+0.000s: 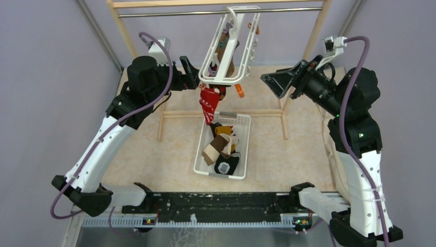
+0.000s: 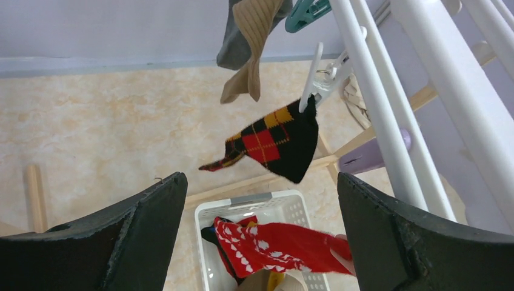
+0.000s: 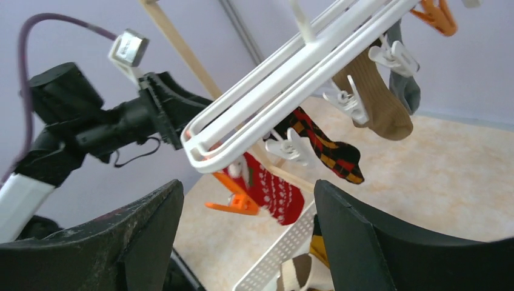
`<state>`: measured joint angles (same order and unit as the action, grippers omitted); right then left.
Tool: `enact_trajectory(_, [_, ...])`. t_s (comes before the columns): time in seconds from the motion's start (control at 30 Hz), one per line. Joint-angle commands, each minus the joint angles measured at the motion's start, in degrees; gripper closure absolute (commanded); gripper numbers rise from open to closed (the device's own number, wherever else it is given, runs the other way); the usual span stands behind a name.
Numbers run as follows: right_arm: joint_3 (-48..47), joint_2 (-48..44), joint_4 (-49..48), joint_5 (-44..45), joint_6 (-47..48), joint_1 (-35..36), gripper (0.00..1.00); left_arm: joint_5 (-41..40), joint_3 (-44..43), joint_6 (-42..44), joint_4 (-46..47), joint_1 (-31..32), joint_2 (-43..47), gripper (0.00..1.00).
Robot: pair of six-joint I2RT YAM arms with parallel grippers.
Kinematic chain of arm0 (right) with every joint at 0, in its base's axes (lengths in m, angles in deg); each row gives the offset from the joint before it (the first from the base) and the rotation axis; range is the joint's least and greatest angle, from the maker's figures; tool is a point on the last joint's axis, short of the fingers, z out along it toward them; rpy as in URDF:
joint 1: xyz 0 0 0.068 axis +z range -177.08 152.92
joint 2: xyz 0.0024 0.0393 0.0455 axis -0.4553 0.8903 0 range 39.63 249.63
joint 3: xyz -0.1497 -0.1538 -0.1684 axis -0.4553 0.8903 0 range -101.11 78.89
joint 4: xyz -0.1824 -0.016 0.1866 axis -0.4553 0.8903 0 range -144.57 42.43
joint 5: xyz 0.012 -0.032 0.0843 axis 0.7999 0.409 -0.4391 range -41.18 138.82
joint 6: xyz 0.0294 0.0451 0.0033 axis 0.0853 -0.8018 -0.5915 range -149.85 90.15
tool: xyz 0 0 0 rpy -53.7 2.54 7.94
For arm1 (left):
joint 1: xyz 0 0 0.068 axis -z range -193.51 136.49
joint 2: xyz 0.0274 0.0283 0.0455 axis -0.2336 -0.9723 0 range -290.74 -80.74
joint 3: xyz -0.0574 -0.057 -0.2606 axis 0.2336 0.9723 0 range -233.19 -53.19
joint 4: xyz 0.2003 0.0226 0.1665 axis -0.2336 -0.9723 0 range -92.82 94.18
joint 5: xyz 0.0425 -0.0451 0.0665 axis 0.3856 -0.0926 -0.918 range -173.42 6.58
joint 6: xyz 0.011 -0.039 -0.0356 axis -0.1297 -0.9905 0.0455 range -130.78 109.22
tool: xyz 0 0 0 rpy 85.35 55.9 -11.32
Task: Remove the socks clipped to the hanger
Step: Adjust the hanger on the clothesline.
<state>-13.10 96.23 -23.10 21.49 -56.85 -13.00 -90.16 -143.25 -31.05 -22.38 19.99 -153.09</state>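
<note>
A beige table [image 1: 149,149] carries a wooden rack [image 1: 164,4], and from the rack's metal bar the white hanger [image 1: 231,46] is hung by its hook. In the top view the hanger's long axis runs from the far bar toward the arms. It is tilted, with the near end lower and swung to the left. A white basket [image 1: 246,149] stands below that near end, its long side running toward the arms, and loose socks [image 1: 221,149] are piled in it. The left gripper [image 1: 191,72] is held just beside the hanger's near left corner, its jaws spread wide with nothing clamped. The right gripper [image 1: 270,85] is held to the hanger's right, apart from it, its jaws likewise spread and empty. A red sock [image 1: 208,105] hangs from the near corner, its long axis pointing down at the basket. Higher along the frame an argyle sock [image 2: 273,142] is pinched at one corner by a white clip [image 2: 312,76] and slants down to the left. A tan sock [image 2: 251,42] and a grey sock [image 2: 227,42] hang lengthwise beyond it. An orange clip [image 3: 233,203] dangles beside the red sock.
</note>
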Motion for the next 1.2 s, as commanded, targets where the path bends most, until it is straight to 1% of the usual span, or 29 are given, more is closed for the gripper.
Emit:
enact_trajectory(0.0, [-1.1,1.2,-7.2,-5.0,-4.5,-0.4,0.21,2.2,-1.5,-0.3,4.2,-0.9,0.4,0.01])
enact_trajectory(0.2, [0.0,2.0,-8.2,-3.4,-4.7,-0.3,0.24,6.2,-0.3,-3.2,6.7,-0.9,0.4,0.01])
enact_trajectory(0.37, [-1.9,4.4,-8.7,-2.8,-4.8,-0.1,0.29,10.2,-0.4,-4.8,7.5,-0.7,-0.1,0.01])
enact_trajectory(0.43, [-3.1,5.8,-7.7,-1.3,-3.7,0.8,0.3,11.0,-0.2,-5.6,7.6,-0.5,0.3,0.01])
enact_trajectory(0.5, [-4.6,6.7,-4.9,2.3,-1.5,2.8,0.31,11.6,0.3,-6.2,8.0,0.0,0.7,0.01])
enact_trajectory(0.6, [-5.8,6.9,-0.1,9.9,2.0,4.9,0.32,12.2,0.5,-6.9,8.3,0.7,1.2,0.01])
enact_trajectory(0.7, [-6.2,6.0,3.7,18.6,4.6,5.2,0.32,12.6,0.4,-7.5,8.9,1.8,1.2,0.01])
enact_trajectory(0.8, [-6.6,4.7,6.6,24.8,6.8,5.3,0.32,13.1,0.0,-7.9,9.9,3.1,0.6,0.01])
enact_trajectory(0.9, [-7.6,3.4,8.5,26.1,7.5,5.3,0.32,12.8,-0.4,-8.2,10.7,4.8,-0.4,0.01])
enact_trajectory(1.17, [-9.4,0.8,12.6,24.5,8.8,5.3,0.31,10.0,-2.9,-7.5,12.2,10.4,-4.7,0.01])
